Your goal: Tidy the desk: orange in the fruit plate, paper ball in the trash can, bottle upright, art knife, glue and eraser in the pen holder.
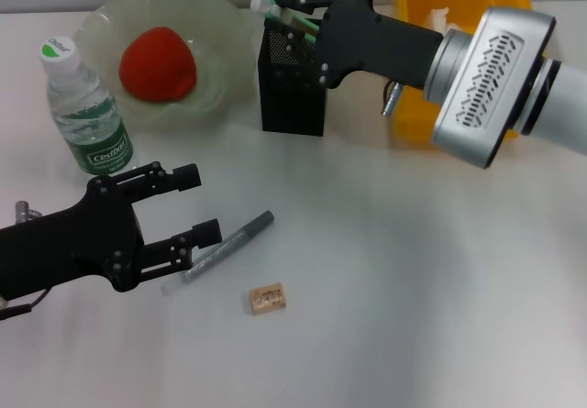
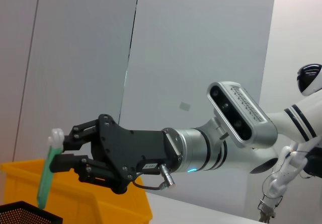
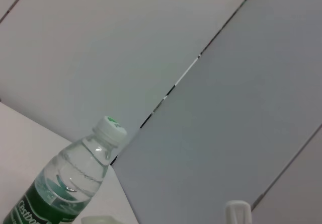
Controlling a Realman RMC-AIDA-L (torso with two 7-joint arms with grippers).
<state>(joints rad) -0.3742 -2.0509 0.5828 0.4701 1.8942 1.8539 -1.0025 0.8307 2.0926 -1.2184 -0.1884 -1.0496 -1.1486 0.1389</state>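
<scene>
I see the glue stick (image 1: 286,14), green with a white cap, clamped in the right gripper (image 1: 303,5) directly above the black mesh pen holder (image 1: 292,87), its lower end at the holder's mouth. At the holder's nine o'clock the orange (image 1: 158,63) lies in the fruit plate (image 1: 215,23), and the bottle (image 1: 84,110) stands upright beside it. At six o'clock lie the art knife (image 1: 229,243) and eraser (image 1: 267,298). My left gripper (image 1: 197,206) hovers at the knife, fingers spread, empty. The yellow trash can (image 1: 459,5) sits behind the right arm.
</scene>
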